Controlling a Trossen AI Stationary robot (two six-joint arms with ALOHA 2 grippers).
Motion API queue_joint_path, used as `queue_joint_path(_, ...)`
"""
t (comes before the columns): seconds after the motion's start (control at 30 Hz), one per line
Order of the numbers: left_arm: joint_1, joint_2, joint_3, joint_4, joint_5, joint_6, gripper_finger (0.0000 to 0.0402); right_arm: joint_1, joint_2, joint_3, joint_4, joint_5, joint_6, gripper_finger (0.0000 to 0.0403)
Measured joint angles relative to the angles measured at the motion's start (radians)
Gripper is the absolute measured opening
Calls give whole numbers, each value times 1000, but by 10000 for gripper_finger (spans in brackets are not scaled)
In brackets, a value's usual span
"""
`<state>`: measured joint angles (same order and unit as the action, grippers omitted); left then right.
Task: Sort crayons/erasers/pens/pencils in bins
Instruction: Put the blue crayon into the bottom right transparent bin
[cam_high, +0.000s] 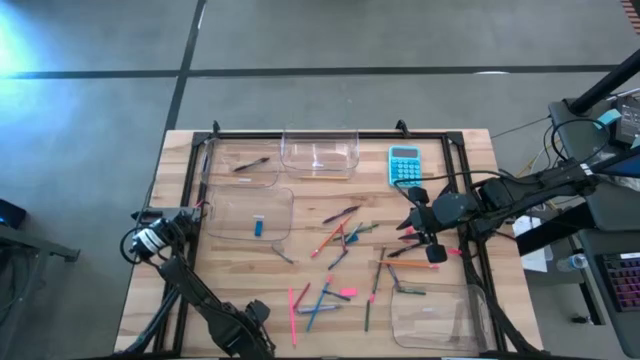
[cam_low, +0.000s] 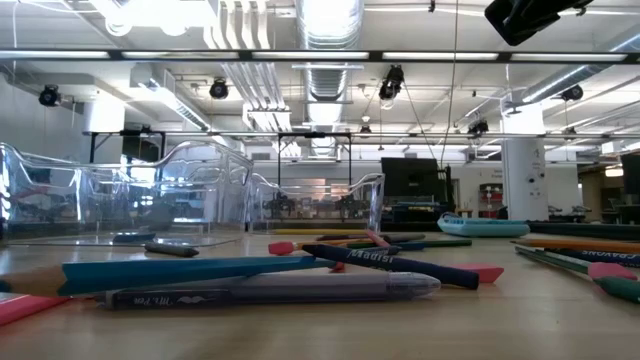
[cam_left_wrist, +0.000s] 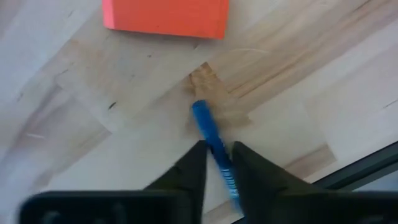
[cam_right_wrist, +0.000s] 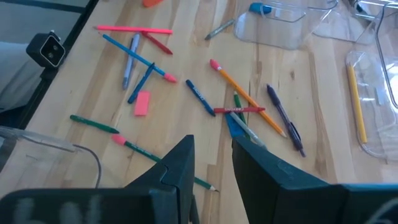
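Observation:
Coloured pens, pencils and crayons (cam_high: 335, 240) lie scattered over the middle of the wooden table. A pink eraser (cam_right_wrist: 142, 102) lies among them. A blue eraser (cam_high: 258, 227) lies in the left clear bin (cam_high: 280, 200). My left gripper (cam_left_wrist: 217, 149) is low over the table's near edge (cam_high: 262, 312), closing on a blue stick (cam_left_wrist: 208, 127). An orange-red block (cam_left_wrist: 165, 15) lies just beyond it. My right gripper (cam_right_wrist: 212, 149) hovers open and empty above the sticks at the right (cam_high: 412, 228). My left gripper is closing its two fingertips on the blue stick, on the stick's printed part (cam_left_wrist: 219, 152). The stick runs between the fingers and juts out past them. Its free end (cam_left_wrist: 199, 111) is over a knot in the wood; whether it touches the table I cannot tell.
Two more clear bins stand at the back: one (cam_high: 245, 165) with a dark pen, and a taller one (cam_high: 320, 152). A fourth bin (cam_high: 440, 315) stands at the near right. A turquoise calculator (cam_high: 404, 165) lies at the back right. A black frame (cam_high: 190, 180) rims the table.

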<state>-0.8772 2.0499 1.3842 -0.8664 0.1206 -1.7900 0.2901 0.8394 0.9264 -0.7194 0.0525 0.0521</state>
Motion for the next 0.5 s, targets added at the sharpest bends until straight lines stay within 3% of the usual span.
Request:
queue_joint_path(0.1, 0, 1, 0, -4, 2, 28, 11, 0, 0, 0, 0, 0, 0, 100)
queue_joint_path(0.33, -1, -58, -4, -18, -19, 78, 5, 0, 0, 0, 0, 0, 0, 100)
queue_joint_path(0.5, -10, -171, -8, -87, -253, 111, 3, 0, 0, 0, 0, 0, -2, 100)
